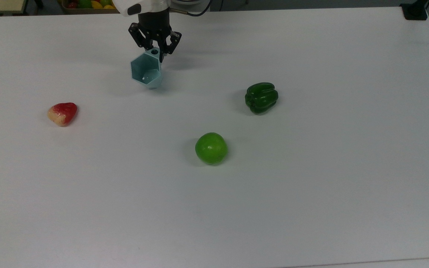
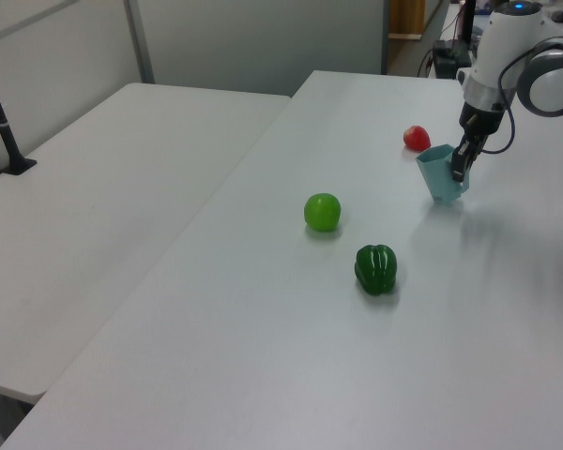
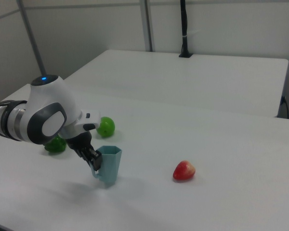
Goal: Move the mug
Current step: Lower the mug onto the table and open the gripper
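Note:
The pale blue-grey mug (image 1: 146, 71) with the hexagonal rim is held a little tilted at the far side of the white table (image 1: 311, 186), at or just above its surface; contact is not clear. My gripper (image 1: 156, 53) is shut on the mug's flat handle, at the rim's far edge in the top view. In the left view the mug (image 2: 439, 175) sits at the upper right with the gripper (image 2: 460, 165) on its right side. In the right view the mug (image 3: 110, 165) is left of centre and the gripper (image 3: 96, 161) holds its left side.
A red and cream fruit (image 1: 62, 113) lies at the top view's left. A green apple (image 1: 211, 148) sits mid-table and a dark green bell pepper (image 1: 261, 97) to its right. A second table (image 2: 94, 216) adjoins in the left view. A black post base (image 1: 415, 11) stands at the far right corner.

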`<state>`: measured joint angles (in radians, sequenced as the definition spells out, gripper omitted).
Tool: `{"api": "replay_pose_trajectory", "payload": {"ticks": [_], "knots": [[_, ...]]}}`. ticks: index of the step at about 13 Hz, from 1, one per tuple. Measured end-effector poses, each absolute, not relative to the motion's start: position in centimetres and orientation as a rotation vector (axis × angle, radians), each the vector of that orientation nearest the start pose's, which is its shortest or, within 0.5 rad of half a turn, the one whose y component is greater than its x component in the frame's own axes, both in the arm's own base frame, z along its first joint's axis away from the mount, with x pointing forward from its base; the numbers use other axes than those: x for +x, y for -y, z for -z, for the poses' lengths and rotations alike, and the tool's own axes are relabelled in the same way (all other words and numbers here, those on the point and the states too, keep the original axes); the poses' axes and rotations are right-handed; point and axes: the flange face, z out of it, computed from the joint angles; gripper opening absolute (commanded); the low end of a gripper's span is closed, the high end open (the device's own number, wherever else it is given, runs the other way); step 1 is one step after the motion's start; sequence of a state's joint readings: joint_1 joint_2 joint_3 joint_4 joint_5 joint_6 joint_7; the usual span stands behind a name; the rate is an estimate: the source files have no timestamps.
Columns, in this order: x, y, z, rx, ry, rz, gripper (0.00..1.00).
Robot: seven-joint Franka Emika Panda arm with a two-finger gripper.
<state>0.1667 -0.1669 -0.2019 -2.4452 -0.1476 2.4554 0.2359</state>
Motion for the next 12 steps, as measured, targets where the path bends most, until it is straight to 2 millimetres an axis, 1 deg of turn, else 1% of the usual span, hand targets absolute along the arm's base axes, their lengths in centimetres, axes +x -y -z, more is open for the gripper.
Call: {"api": "replay_pose_trajectory", "payload": {"ticks": [2,4,6,7,10,12], "knots": [[47.92,1.60,-37.93,-3.170,-0.259,0.287,0.26],[47.87,1.29,-37.81,-3.171,-0.249,0.283,0.33],[47.80,1.11,-37.53,-3.172,-0.242,0.273,0.66],[47.79,1.07,-37.40,-3.173,-0.241,0.269,0.77],[47.80,1.04,-37.18,-3.175,-0.240,0.262,0.89],[47.76,1.03,-37.08,-3.177,-0.239,0.254,0.90]]}}
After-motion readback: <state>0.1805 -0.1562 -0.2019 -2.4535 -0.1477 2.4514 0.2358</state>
